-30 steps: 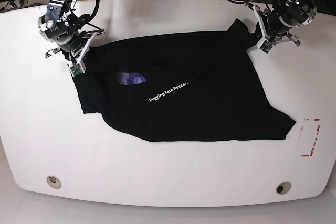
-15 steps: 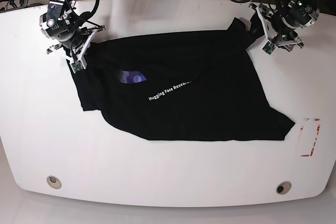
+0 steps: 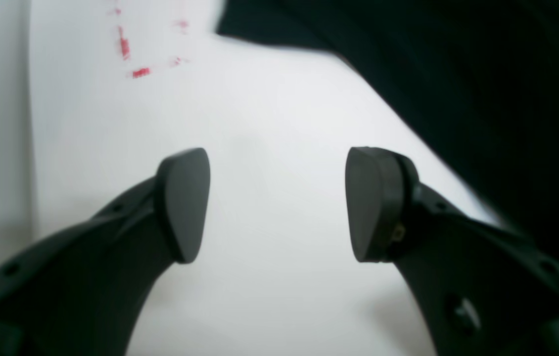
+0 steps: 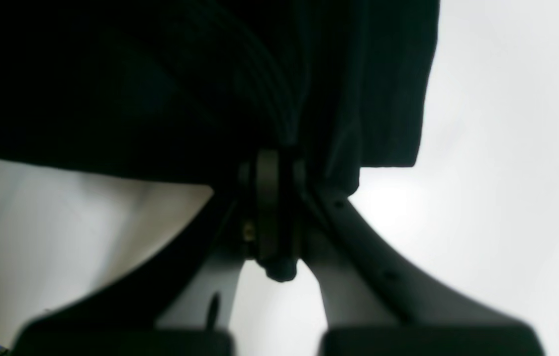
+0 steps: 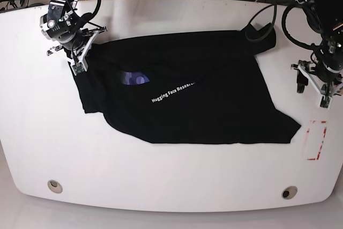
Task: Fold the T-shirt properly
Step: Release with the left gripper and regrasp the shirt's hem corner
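1. The left gripper point(image 5: 316, 80) hangs over bare counter point(image 5: 177, 175) with its jaws spread wide and nothing between them, just off the T-shirt point(image 5: 214, 89). The right gripper point(image 4: 273, 212) is pinched tight on a bunched corner of the cloth.
2. The black T-shirt lies half-folded across the middle of the counter, white lettering point(image 5: 171, 91) showing.
3. Judged next: bring the empty gripper to the loose lower corner near the red marks point(image 5: 316, 140), grip the hem squarely, and lift both corners evenly so the fold lands straight.
4. Count: one T-shirt, two grippers, one set of red marks.
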You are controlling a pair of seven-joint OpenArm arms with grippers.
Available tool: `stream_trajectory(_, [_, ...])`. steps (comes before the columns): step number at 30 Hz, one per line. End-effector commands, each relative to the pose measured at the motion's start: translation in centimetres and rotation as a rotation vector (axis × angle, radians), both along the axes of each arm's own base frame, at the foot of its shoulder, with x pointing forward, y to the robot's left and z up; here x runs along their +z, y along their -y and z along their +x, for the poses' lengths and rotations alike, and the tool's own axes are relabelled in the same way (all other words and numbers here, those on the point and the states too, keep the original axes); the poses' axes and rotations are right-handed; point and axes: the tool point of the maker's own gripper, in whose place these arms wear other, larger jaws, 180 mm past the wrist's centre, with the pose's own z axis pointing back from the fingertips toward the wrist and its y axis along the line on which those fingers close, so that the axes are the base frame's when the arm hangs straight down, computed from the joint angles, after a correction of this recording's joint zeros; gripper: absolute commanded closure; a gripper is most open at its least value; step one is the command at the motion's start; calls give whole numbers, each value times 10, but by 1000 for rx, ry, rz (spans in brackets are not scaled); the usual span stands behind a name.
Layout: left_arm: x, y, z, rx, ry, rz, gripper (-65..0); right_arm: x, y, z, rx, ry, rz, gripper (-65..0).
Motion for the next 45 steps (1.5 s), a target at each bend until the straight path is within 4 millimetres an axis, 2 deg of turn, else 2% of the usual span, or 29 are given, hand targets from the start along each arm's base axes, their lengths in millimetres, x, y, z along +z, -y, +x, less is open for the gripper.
stream_trajectory(1, [6, -7, 20, 6, 35, -44, -403, 11, 0, 9, 14, 45, -4, 0])
stream_trajectory(4, [11, -25, 38, 49, 47, -77, -403, 11, 2, 9, 7, 45, -4, 0])
stream_trajectory(9, [2, -29, 69, 89, 110, -209, -403, 13, -1, 12, 16, 52, -3, 0])
stream_trajectory(13, [-13, -44, 84, 158, 134, -299, -403, 9, -5, 10, -1, 48, 15, 0])
stream_trajectory(17, [-33, -40, 105, 160, 139, -363, -403, 12, -7, 15, -2, 62, 19, 0])
stream_trajectory(25, [-60, -55, 123, 279, 201, -485, -404, 13, -8, 18, 1, 67, 25, 0])
stream_trajectory(28, [-66, -67, 122, 306, 200, -491, -404, 15, -9, 18, 3, 73, 25, 0])
stream_trajectory(34, [-77, -53, 131, 266, 181, -483, -404, 16, -8, 21, -1, 80, 25, 0])
stream_trajectory(38, [-87, -47, 129, 264, 153, -469, -406, 15, -8, 20, -1, 76, 25, 0])
stream_trajectory(40, [-87, -50, 131, 287, 157, -454, -407, 16, -7, 21, -2, 78, 22, 0])
stream_trajectory(43, [-88, -33, 140, 286, 161, -477, -407, 16, -8, 21, -1, 81, 26, 0])
stream_trajectory(45, [-87, -32, 142, 284, 164, -481, -407, 16, -8, 20, -1, 79, 26, 0])
